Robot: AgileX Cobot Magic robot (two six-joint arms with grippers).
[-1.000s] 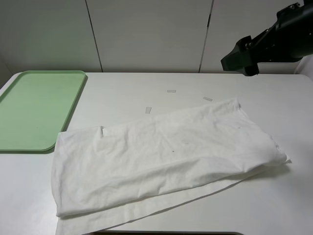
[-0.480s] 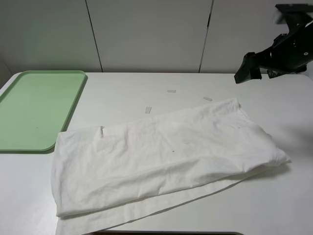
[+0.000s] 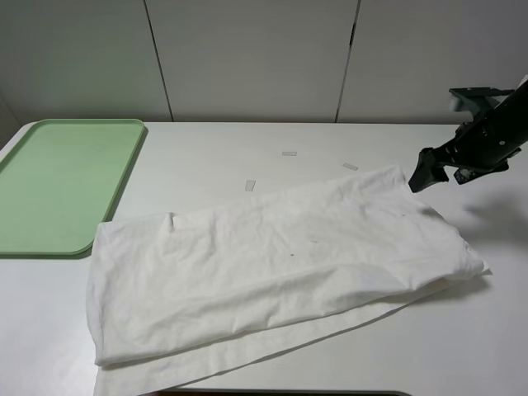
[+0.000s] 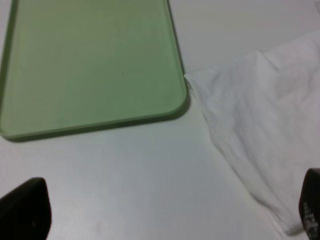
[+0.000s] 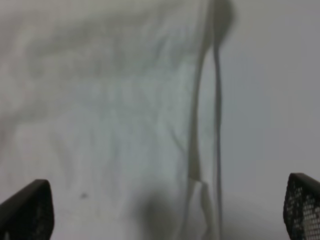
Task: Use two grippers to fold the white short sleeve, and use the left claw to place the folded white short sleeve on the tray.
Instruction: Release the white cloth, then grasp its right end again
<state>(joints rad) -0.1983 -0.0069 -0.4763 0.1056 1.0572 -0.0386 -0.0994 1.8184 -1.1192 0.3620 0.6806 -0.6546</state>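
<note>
Now the white T-shirt (image 3: 280, 272) lies folded once on the desk (image 3: 247, 148) beside the pale-green tray (image 3: 66, 181). Left gripper (image 4: 167, 210) and right gripper (image 3: 422, 175): jaws wide apart, empty. The right may pinch only one layer, dragging the fold askew.

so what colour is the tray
The tray is plain pale green with no pattern; it shows best in the left wrist view.
</note>
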